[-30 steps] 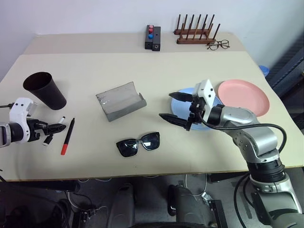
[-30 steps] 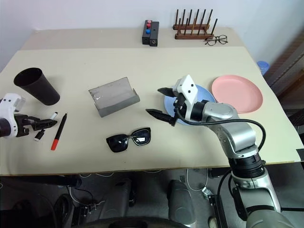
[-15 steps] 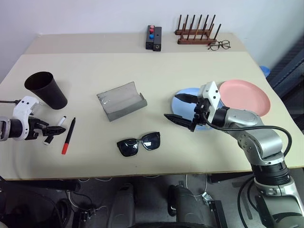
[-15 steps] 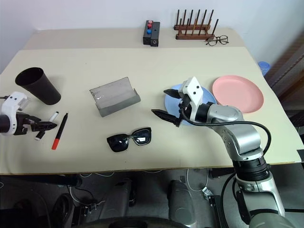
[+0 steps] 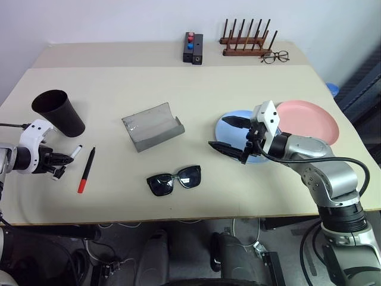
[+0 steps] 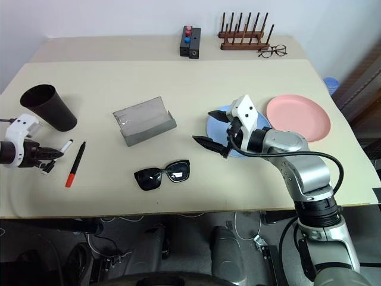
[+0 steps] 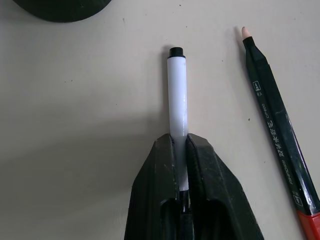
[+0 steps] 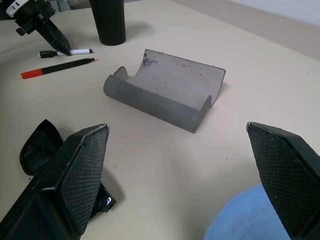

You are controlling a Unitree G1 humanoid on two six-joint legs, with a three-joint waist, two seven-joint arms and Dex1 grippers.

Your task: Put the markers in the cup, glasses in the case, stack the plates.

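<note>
On the worktop (image 5: 178,89), the cup (image 5: 58,112) is set at the far left. Just in front of it two markers (image 5: 85,170) are laid side by side. The case (image 5: 152,126) is placed near the middle, with the glasses (image 5: 174,180) in front of it. To the right, two plates (image 5: 309,121) are set side by side. Along the back edge a rack (image 5: 247,39) is stood, with spectacles (image 5: 273,56) beside it.

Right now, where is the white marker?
On the robot's left side of the table, the white marker lies pinched in the left pincer, between the cup and the black marker.
</note>
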